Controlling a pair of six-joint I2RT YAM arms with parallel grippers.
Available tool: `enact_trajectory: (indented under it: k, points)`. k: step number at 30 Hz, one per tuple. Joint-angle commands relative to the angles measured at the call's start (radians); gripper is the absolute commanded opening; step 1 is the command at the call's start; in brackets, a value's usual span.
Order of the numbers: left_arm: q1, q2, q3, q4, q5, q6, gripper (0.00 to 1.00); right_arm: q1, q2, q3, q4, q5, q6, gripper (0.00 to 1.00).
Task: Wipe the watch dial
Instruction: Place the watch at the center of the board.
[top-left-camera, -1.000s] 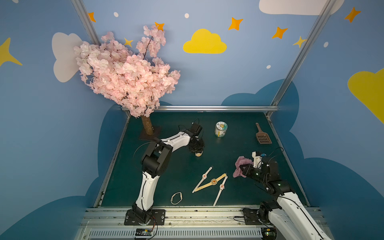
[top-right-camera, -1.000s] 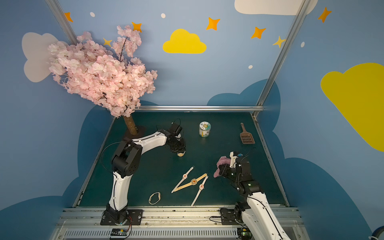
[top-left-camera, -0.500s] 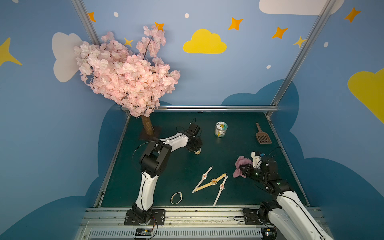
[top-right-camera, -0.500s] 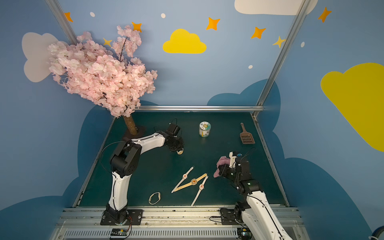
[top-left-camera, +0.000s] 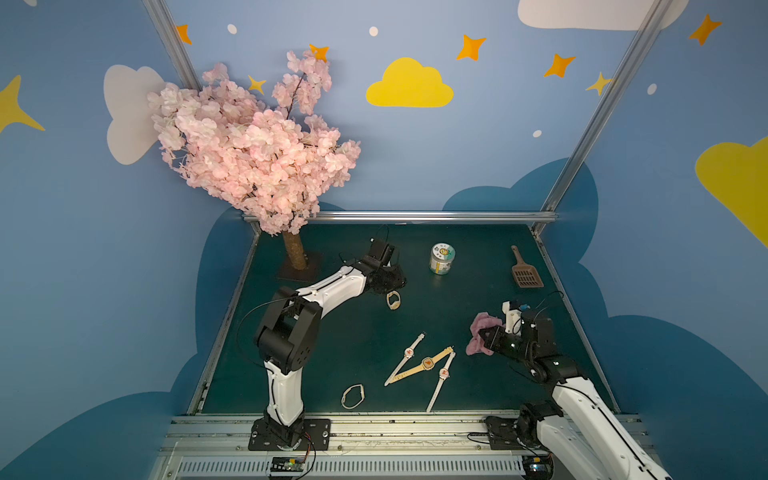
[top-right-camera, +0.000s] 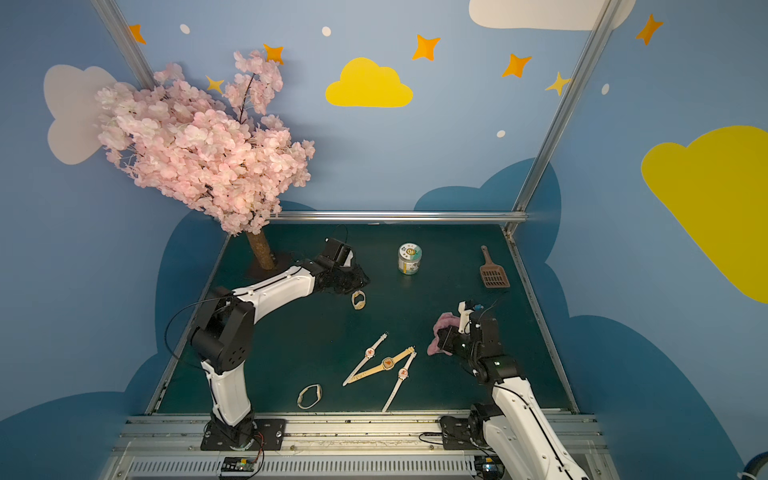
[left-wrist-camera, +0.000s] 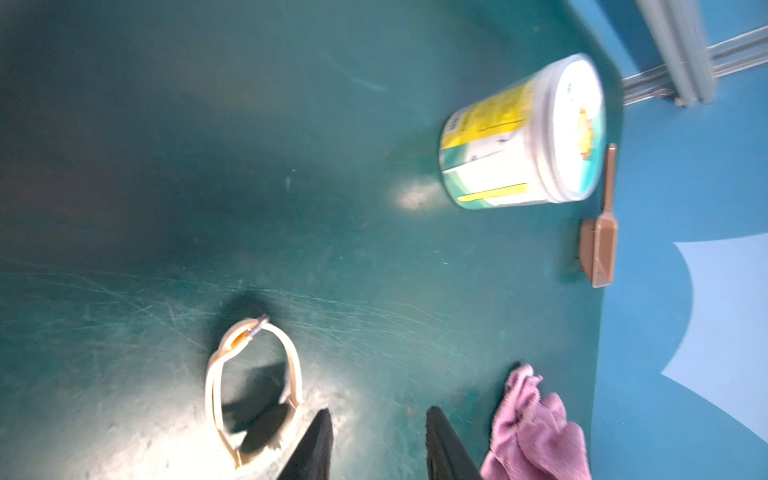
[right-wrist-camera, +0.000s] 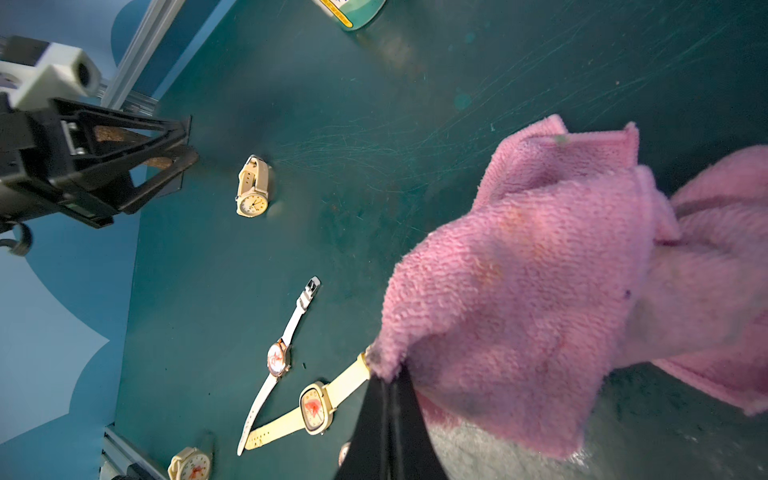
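A cream watch (top-left-camera: 393, 300) with its strap buckled into a loop stands on its side on the green mat, dial (right-wrist-camera: 252, 204) visible in the right wrist view. My left gripper (left-wrist-camera: 378, 415) hovers just beside it, open, with nothing between its fingers; in both top views it sits just behind the watch (top-right-camera: 358, 300). My right gripper (right-wrist-camera: 388, 374) is shut on a bunched pink cloth (right-wrist-camera: 540, 291), held near the mat's right side (top-left-camera: 482, 328). Three flat watches (top-left-camera: 428, 363) lie fanned out mid-mat, left of the cloth. Another looped watch (top-left-camera: 353, 395) lies near the front edge.
A lidded jar (top-left-camera: 441, 259) stands at the back centre, a brown slotted scoop (top-left-camera: 525, 274) at the back right. A pink blossom tree (top-left-camera: 257, 153) rises from the back left corner. Metal rails (top-left-camera: 399, 216) edge the mat.
My left gripper has opened, let go of the cream looped watch and drawn back from it; the watch now stands free on the mat. The right arm and cloth have barely moved.
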Motion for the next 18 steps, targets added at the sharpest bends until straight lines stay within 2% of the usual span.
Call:
enact_trajectory:
  k: [1,6,8,13,18]
  points:
    - [-0.003,-0.125,-0.068,-0.087,-0.021,0.085,0.40,-0.001,0.008,0.037,0.000,0.018,-0.012,0.00]
    - [-0.045,-0.373,-0.274,-0.228,-0.061,0.119,0.41,-0.001,0.070,0.025,0.068,-0.005,-0.010,0.00]
    - [-0.067,-0.484,-0.366,-0.294,-0.088,0.079,0.41,-0.001,0.104,0.027,0.094,-0.024,-0.016,0.00]
    - [-0.120,-0.850,-0.624,-0.392,-0.120,-0.213,0.42,0.000,0.197,0.030,0.171,-0.066,-0.042,0.00]
    - [-0.202,-1.176,-0.769,-0.554,-0.154,-0.537,0.40,0.002,0.295,0.043,0.227,-0.124,-0.040,0.00]
